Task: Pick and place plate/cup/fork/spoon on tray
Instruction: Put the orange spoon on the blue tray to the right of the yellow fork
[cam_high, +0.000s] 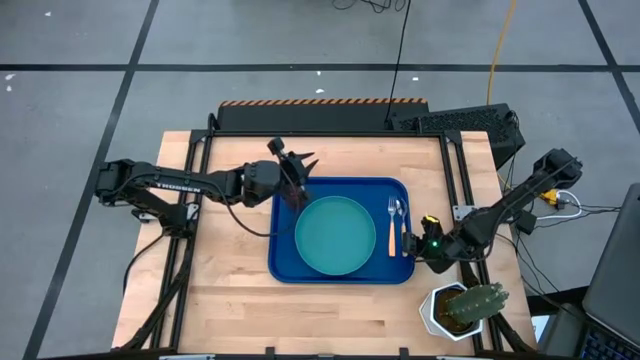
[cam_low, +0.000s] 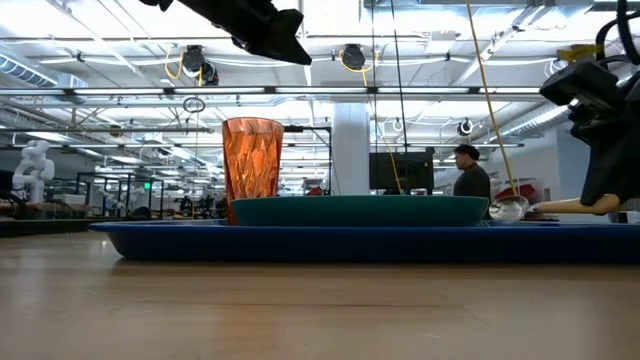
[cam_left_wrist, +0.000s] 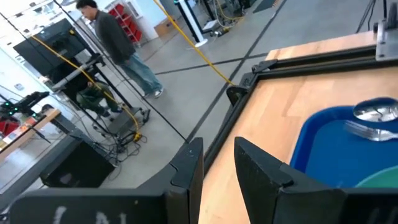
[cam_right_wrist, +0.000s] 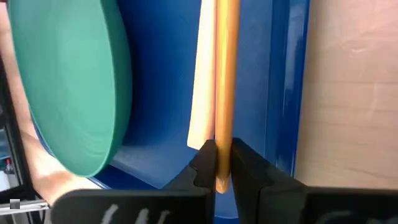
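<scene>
The blue tray (cam_high: 282, 262) lies mid-table with the teal plate (cam_high: 334, 235) on it. The amber cup (cam_low: 252, 168) stands upright on the tray's far left part; my left arm hides it in the high view. My left gripper (cam_high: 297, 172) hovers above the cup, open and empty, and also shows in the low view (cam_low: 272, 35). The fork (cam_high: 391, 222) lies flat on the tray right of the plate. The spoon (cam_high: 401, 215) is beside it. My right gripper (cam_high: 411, 243) is shut on the spoon's handle at the tray's near right corner. My right gripper pinches the near end of the spoon's orange handle (cam_right_wrist: 222, 146) between its two fingers. The fingers come down from above at a slant, one on each side of the handle. The handle runs away from them toward the far edge, about level (cam_low: 560, 206). Whether the bowl (cam_low: 508, 208) rests on the tray, I cannot tell.
A white pot with a cactus (cam_high: 462, 308) stands on the table's near right corner, close to my right arm. A black metal frame (cam_high: 455, 170) borders the table. A person (cam_low: 470, 178) stands in the room beyond.
</scene>
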